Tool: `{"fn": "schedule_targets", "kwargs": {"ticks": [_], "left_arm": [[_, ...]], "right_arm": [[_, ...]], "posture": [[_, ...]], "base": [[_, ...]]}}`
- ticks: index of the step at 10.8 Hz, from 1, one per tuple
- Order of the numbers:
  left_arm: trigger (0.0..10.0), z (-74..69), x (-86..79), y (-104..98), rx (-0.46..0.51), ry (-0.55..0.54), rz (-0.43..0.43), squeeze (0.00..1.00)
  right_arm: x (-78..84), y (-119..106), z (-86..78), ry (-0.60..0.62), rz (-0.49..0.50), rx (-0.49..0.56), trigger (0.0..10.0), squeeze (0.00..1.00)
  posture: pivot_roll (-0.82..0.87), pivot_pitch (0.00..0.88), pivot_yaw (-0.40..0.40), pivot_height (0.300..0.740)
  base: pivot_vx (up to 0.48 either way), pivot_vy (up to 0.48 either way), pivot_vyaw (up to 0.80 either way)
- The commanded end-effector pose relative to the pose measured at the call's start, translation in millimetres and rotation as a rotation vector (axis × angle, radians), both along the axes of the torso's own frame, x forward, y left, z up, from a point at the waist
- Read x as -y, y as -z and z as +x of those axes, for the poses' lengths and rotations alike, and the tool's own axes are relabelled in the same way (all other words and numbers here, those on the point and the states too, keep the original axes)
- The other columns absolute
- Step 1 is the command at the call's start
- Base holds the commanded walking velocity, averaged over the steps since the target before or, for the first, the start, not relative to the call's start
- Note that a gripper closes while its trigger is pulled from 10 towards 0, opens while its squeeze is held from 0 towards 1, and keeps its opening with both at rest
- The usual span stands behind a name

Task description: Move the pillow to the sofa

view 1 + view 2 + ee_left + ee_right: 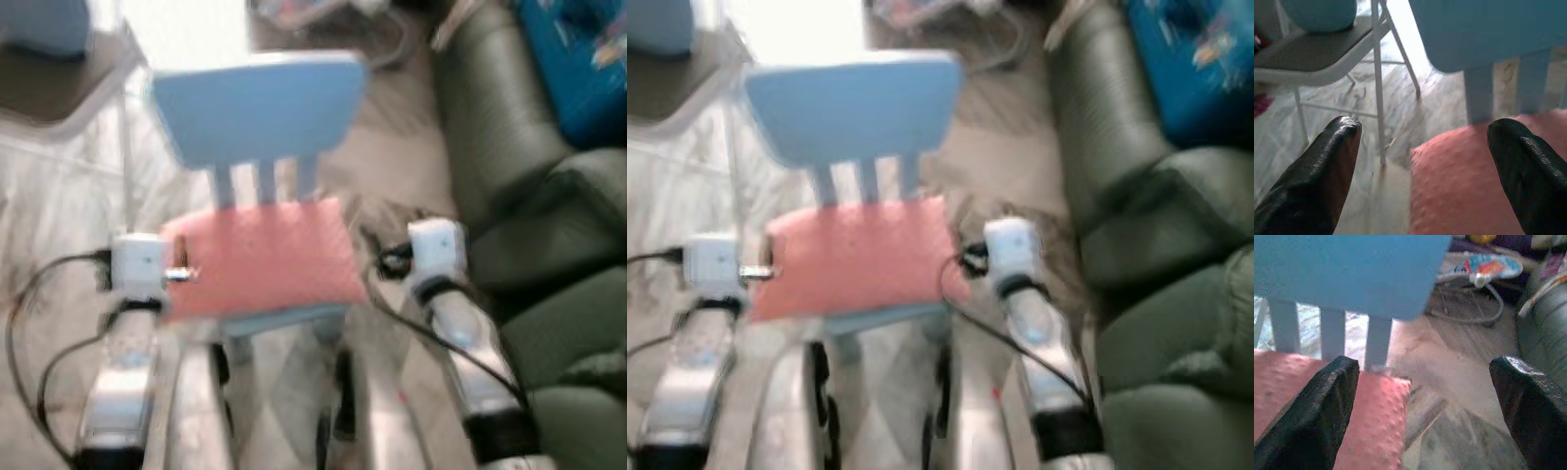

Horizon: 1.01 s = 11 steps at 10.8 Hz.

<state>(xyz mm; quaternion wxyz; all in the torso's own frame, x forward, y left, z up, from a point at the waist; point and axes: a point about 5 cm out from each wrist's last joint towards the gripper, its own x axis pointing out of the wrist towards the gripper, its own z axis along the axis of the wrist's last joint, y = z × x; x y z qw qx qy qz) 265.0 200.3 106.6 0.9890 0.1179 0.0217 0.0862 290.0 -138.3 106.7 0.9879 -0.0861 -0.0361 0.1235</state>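
Pink and soft-looking, the pillow (260, 257) lies flat on the seat of a small light-blue chair (257, 103), just in front of the chair's slatted backrest and covering most of the seat. We have an arm at each end of it: our left gripper (1422, 161) sits at the pillow's left edge, and our right gripper (1422, 396) at its right edge, on the side nearest the sofa. Both pairs of fingers are spread wide and hold nothing. In the left wrist view one finger (1518, 171) hangs over the pink fabric while the other (1327, 161) is off it, over the pale marble floor (1400, 112). In the right wrist view it is much the same, one finger (1317, 406) over the pillow's corner and the other clear of it.

The green sofa (529, 215) stands close by the chair on its right, with a blue box (578, 69) on its far part.

We judge the grasp has yet to be made. The risks from here are plain enough. If only one side closes, the pillow may fold and slide off the seat. Closing too low could catch the seat edge, and the light chair might then tip or drag. A folding chair (1327, 54) stands just beyond the pillow's left end, and our left arm could knock it when swinging away from the sofa.
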Motion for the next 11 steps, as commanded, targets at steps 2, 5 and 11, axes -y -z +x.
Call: {"fn": "schedule_targets", "kwargs": {"ticks": [2,5,11], "left_arm": [[10.0,-2.9,10.0,4.9,-0.018,0.03,-0.016,0.0],[10.0,-3.1,10.0,5.2,-0.019,0.021,-0.013,0.0],[10.0,-4.3,-6.6,9.7,-0.075,-0.058,0.02,0.0]], "right_arm": [[12.9,10.9,-5.6,0.035,-0.007,-0.047,10.0,0.0],[13.3,11.5,-6.8,0.02,0.004,-0.055,10.0,0.0],[11.7,11.2,-7.4,-0.005,0.018,-0.059,10.0,0.0]], "posture": [[0.0,0.246,-0.088,0.593],[0.01,0.247,-0.095,0.593],[0.01,0.259,-0.1,0.488]], "base": [[0.259,0.0,0.3],[0.085,0.0,0.0],[0.0,0.0,0.0]]}}
